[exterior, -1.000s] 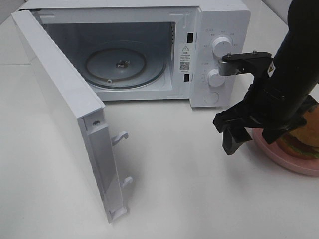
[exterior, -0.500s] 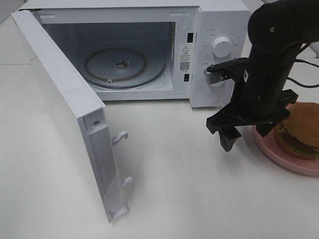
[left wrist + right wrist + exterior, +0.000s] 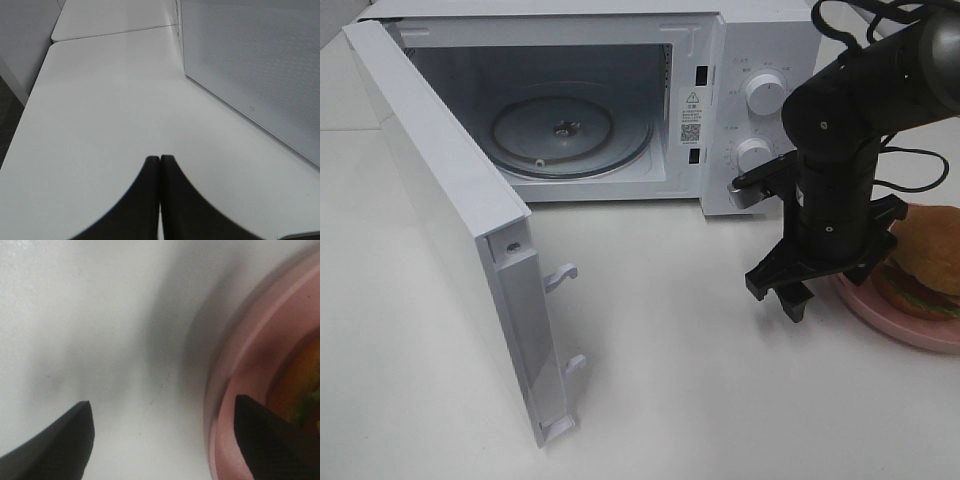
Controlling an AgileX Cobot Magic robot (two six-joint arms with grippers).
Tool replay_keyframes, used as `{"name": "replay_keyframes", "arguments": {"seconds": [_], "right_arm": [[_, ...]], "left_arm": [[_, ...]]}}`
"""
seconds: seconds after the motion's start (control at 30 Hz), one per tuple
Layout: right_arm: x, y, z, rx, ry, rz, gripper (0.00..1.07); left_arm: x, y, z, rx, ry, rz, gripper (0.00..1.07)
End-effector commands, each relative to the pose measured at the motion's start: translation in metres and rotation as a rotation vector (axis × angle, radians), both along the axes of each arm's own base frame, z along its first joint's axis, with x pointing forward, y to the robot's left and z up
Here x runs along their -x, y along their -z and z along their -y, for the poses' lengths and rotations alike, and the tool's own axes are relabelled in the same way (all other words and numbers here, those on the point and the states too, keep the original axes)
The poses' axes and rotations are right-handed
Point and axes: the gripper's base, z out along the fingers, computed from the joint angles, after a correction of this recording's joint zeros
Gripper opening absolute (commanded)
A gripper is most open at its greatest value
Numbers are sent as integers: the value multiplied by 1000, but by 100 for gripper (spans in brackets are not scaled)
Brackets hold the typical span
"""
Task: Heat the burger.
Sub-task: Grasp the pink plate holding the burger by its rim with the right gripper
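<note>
Now the right gripper sits low at the plate, at about 3 o'clock in the high view. A second ago it hung higher and covered a little of the burger. The arm has since swung down and turned, and the bun shows plainly at the gripper's 3 o'clock.

The jaws stand wide apart with nothing between them but the table and the plate's rim. The wrist view shows one finger over bare table and the other over the pink inside of the plate, so they straddle the rim (a pinch on the plate looks the likelier plan than a grab at the bun itself).

The burger rests on its plate, well apart from the microwave at 12 o'clock. The door stands swung open toward 9 o'clock, and the turntable is bare.

I judge the approach nearly done. Closing on the rim comes next, and the carry to the oven has not begun.

The left gripper has its fingers pressed together and holds nothing.
</note>
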Motion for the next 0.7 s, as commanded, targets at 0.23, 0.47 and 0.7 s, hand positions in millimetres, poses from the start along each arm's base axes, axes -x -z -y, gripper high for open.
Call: {"name": "replay_keyframes", "arguments": {"seconds": [0.23,0.47,0.7], "right_arm": [[-3,17,3,30,-3,-25,74],[-4,30,9,40,17,-58,73],[-4,32,8,38,14,-66,58]], "left_arm": [[3,1,0,4,3,18,0],[3,1,0,4,3,18,0],[3,1,0,4,3,18,0]]}}
